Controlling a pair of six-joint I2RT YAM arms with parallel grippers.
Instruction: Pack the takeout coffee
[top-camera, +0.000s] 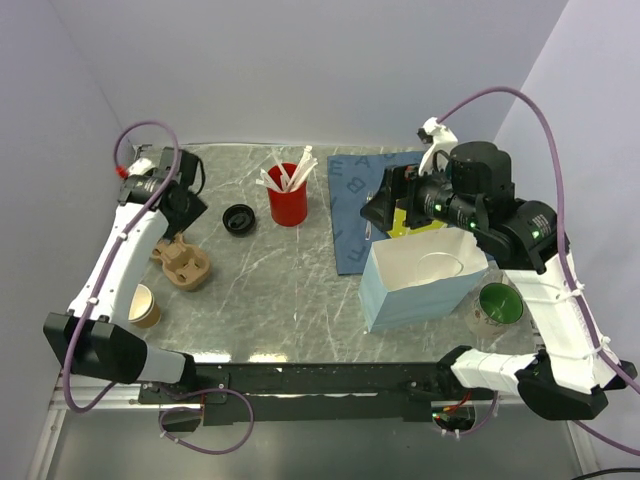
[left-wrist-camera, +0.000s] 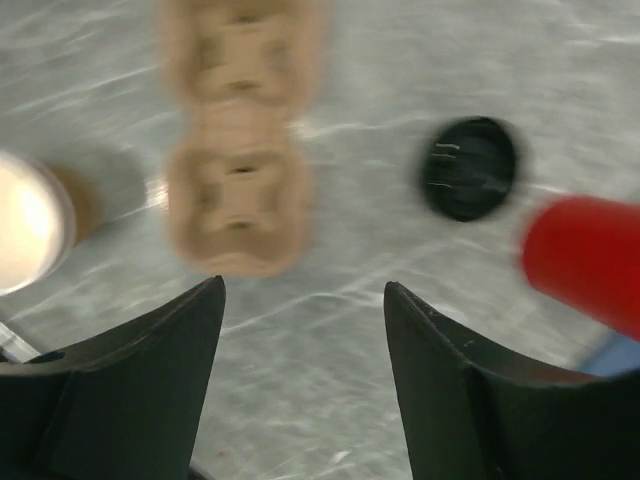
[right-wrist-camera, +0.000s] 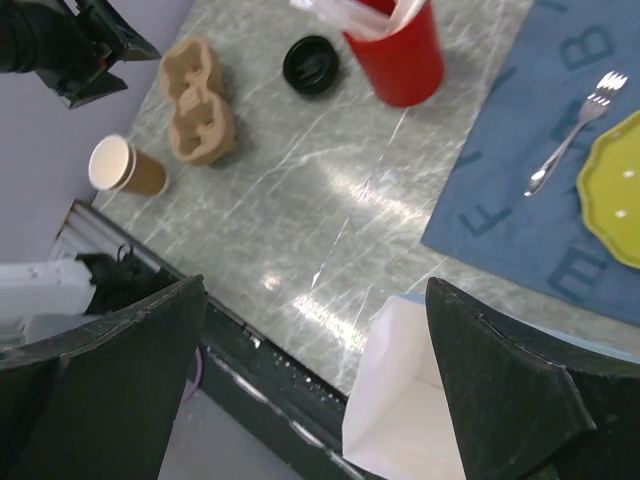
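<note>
The takeout coffee's round black plastic lid is loose, with no cup beneath it. It lies free on the grey marbled table (top-camera: 300, 300), at about 10 o'clock from the centre. The left gripper (left-wrist-camera: 300, 290) hangs near it at its 9 o'clock, jaws spread and empty. The right gripper (right-wrist-camera: 315, 287) is likewise spread and empty above the white paper bag with blue sides (top-camera: 420, 280) at 4 o'clock. The tall red plastic cup of white utensils (top-camera: 287, 203) stands near the lid at its 2 o'clock, so a wide approach could topple it. A hard landing could crumple or shove the light bag.
</note>
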